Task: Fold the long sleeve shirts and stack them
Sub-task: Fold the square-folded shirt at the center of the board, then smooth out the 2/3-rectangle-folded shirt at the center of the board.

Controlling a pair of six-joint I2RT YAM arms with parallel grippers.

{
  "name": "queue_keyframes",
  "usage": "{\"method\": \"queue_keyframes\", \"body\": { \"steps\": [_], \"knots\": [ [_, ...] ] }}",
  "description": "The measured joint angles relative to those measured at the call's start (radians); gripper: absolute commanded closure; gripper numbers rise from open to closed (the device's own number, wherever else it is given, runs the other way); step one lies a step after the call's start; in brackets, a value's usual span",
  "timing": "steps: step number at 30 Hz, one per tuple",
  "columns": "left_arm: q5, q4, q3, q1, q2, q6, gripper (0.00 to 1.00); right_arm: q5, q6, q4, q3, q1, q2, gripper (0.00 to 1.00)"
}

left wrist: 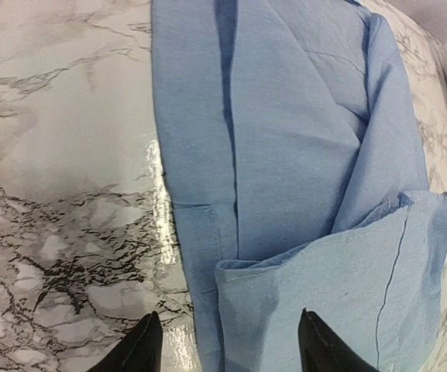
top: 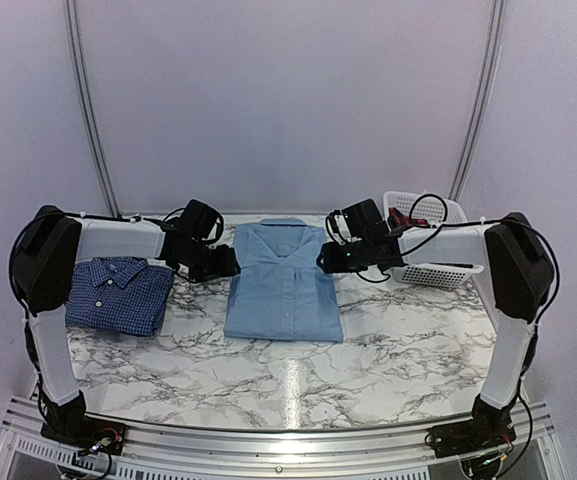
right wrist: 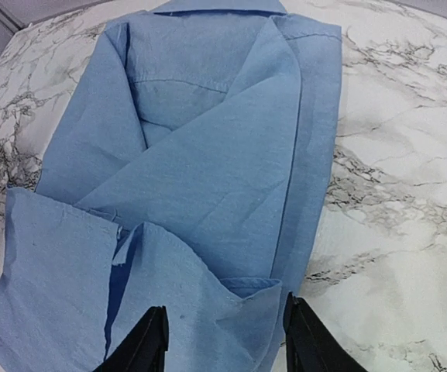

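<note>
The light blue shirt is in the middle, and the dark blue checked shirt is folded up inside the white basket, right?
Not quite. The light blue shirt is in the middle, but the dark blue checked shirt isn't inside the white basket. It lies folded on the marble table at the left side, as the top external view shows.

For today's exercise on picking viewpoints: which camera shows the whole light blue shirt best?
Top external: the light blue shirt lies whole in frame, collar to hem. Left wrist shows a cropped close-up of its folded sleeves; right wrist shows the collar and folds, but the frame cuts off the lower part.
</note>
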Motion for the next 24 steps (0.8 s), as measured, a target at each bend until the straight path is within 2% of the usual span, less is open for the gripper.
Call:
{"method": "queue_keyframes", "body": {
  "steps": [1,3,8,11,14,19,24],
  "knots": [
    [-0.006,-0.002,0.000,0.003,-0.004,0.005,0.37,0.009,-0.005,-0.005,0.011,0.000,-0.001,0.52],
    [-0.016,-0.008,-0.002,0.008,-0.022,0.007,0.46,0.016,-0.013,-0.013,0.015,0.000,-0.012,0.55],
    [-0.018,-0.010,-0.019,0.004,-0.119,-0.002,0.69,0.001,-0.018,-0.029,0.008,0.017,-0.063,0.71],
    [-0.002,-0.005,-0.019,-0.028,-0.153,-0.020,0.79,-0.029,-0.011,-0.014,-0.012,0.040,-0.086,0.77],
    [0.023,-0.001,-0.035,-0.092,-0.151,-0.032,0.88,-0.066,0.006,0.011,-0.045,0.057,-0.082,0.78],
    [0.064,0.013,-0.150,-0.161,-0.148,-0.079,0.93,-0.122,0.032,0.047,-0.093,0.049,-0.040,0.78],
    [0.097,0.038,-0.318,-0.168,-0.148,-0.126,0.94,-0.151,0.042,0.081,-0.103,-0.010,0.023,0.77]
  ]
}}
